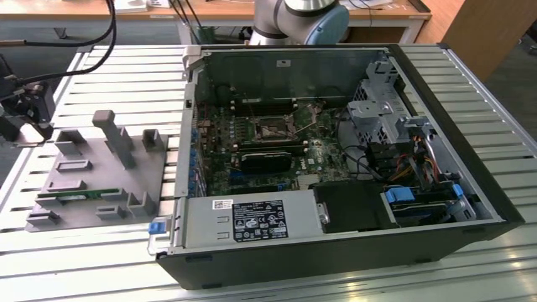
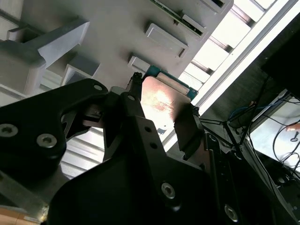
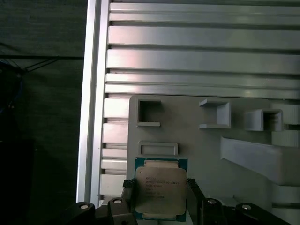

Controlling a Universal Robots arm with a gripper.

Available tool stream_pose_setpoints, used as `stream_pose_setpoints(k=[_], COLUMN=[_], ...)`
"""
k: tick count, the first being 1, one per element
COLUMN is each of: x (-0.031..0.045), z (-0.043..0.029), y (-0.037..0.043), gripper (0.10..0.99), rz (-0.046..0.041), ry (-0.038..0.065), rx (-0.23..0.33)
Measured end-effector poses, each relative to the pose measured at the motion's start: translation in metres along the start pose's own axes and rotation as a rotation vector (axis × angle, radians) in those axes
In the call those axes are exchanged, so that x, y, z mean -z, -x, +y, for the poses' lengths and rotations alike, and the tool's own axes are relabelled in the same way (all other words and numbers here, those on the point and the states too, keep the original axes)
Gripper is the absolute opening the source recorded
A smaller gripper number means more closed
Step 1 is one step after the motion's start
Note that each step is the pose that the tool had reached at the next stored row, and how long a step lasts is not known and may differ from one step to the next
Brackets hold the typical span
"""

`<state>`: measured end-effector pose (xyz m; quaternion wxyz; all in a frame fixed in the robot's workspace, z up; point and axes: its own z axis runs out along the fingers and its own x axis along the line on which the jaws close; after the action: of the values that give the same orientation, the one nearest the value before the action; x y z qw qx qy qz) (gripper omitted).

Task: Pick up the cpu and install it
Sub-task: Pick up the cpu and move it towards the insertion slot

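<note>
The cpu (image 3: 159, 190) is seen clamped by its edges between the fingers of the gripper (image 2: 161, 110), well clear of the grey holder tray (image 3: 197, 145), so the pick-up is judged done or nearly so. Well apart, the socket (image 1: 273, 131) inside the open computer case (image 1: 336, 251) is not yet filled, and the installing is left to be done.

Even bright light is filling the exterior view; the table slats (image 1: 126, 69) are glinting pale, while the case (image 1: 277, 135) interior is sitting in shade. In the second wrist view, warm glare is washing across the cpu (image 2: 159, 96) and the gripper (image 2: 161, 107) is showing black. In the first wrist view, the table slats (image 3: 201, 61) are gleaming in bands.
</note>
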<state>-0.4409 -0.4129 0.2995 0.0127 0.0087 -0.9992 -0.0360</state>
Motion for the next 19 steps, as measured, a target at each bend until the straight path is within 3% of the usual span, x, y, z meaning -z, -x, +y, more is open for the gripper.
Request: stream_pose_setpoints(k=[19], x=[0.038], z=[0.0031], y=[-0.001], gripper=[0.529], rz=[-0.0014], ry=[0.0], rx=[0.0])
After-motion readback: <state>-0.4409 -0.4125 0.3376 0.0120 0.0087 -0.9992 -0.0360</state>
